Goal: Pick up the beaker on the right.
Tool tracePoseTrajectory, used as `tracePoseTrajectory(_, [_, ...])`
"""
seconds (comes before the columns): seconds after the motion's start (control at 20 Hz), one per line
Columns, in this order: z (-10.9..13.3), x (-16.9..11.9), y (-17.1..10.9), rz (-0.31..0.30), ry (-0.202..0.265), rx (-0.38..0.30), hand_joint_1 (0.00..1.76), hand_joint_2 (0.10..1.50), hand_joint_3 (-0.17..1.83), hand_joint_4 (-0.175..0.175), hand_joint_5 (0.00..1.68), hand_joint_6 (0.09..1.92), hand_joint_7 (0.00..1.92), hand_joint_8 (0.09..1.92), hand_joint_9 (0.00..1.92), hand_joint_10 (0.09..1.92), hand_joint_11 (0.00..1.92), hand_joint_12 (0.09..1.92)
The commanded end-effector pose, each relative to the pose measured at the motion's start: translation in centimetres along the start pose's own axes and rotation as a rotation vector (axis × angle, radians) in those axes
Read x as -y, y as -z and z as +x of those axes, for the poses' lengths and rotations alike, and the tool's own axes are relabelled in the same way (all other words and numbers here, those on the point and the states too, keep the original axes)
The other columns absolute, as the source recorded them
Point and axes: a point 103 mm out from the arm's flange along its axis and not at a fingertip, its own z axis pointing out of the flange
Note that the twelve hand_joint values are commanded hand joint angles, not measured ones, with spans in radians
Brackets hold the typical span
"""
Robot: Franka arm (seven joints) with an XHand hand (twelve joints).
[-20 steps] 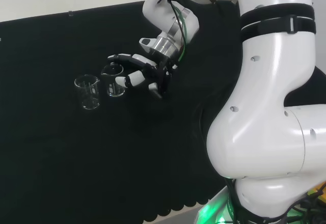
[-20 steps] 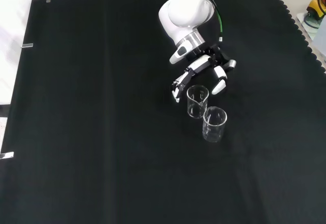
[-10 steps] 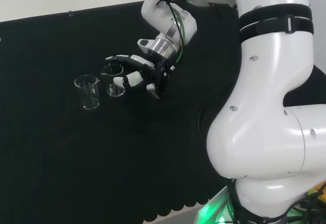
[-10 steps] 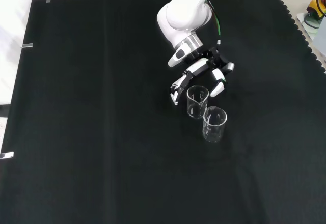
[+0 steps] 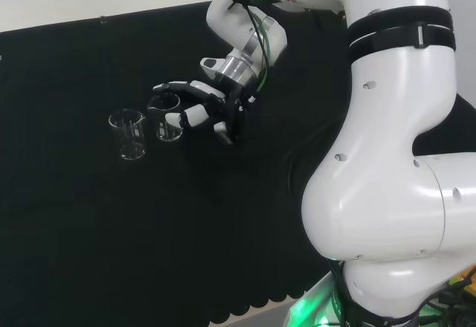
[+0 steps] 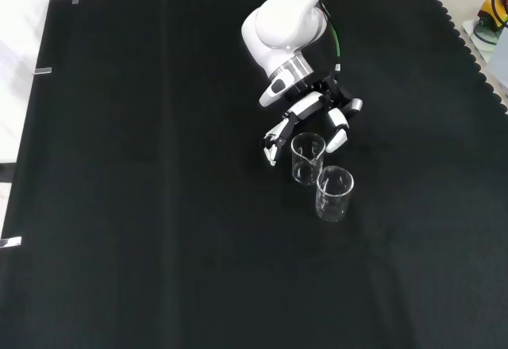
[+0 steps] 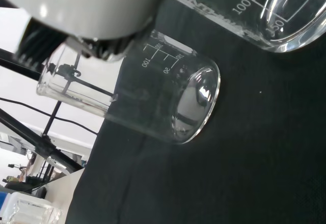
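The black cloth [image 6: 143,206] is seen spread over the whole bench, and every place below is given from the nearer beaker [image 5: 168,117], the one standing just beside the hand [image 5: 202,111] in the head view. Much of the right of the head view is taken up by the arm's white links [image 5: 387,163], by which the cloth behind them is hidden. In the front view the arm [image 6: 284,28] is cut off at the upper edge.

The nearer beaker [image 6: 307,159] is found upright on the cloth between the spread fingers. Its clear wall is hard to make out against the black, and whether any finger touches it cannot be told. The hand [image 6: 311,113] is held wide, with fingers only slightly bent on either side of the rim and nothing grasped.

The second beaker [image 5: 129,134] stands just beside the nearer one, on the side away from the hand; in the front view it [image 6: 334,193] appears lower and slightly to the right. In the wrist view the second beaker [image 7: 147,99] is shown whole, while the nearer beaker [image 7: 265,10] is cut off by the picture's edge. Both appear to be empty.
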Motion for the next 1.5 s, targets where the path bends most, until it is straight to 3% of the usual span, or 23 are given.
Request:
tracePoseTrajectory(0.05, [-0.5,-0.2,-0.7,0.008,-0.006,-0.002,1.01,0.32,1.18,-0.011,0.37,0.23,0.31,0.62,0.35,0.57,0.00,1.14])
tracePoseTrajectory(1.05, [0.5,-0.3,-0.4,0.021,0.024,0.011,1.01,0.32,1.16,-0.009,0.41,0.27,0.40,0.62,0.41,0.56,0.00,1.18])
tracePoseTrajectory(1.5, [0.5,-0.3,-0.7,0.017,0.023,0.014,1.02,0.32,1.15,-0.010,0.38,0.42,0.43,0.61,0.44,0.52,0.00,1.20])
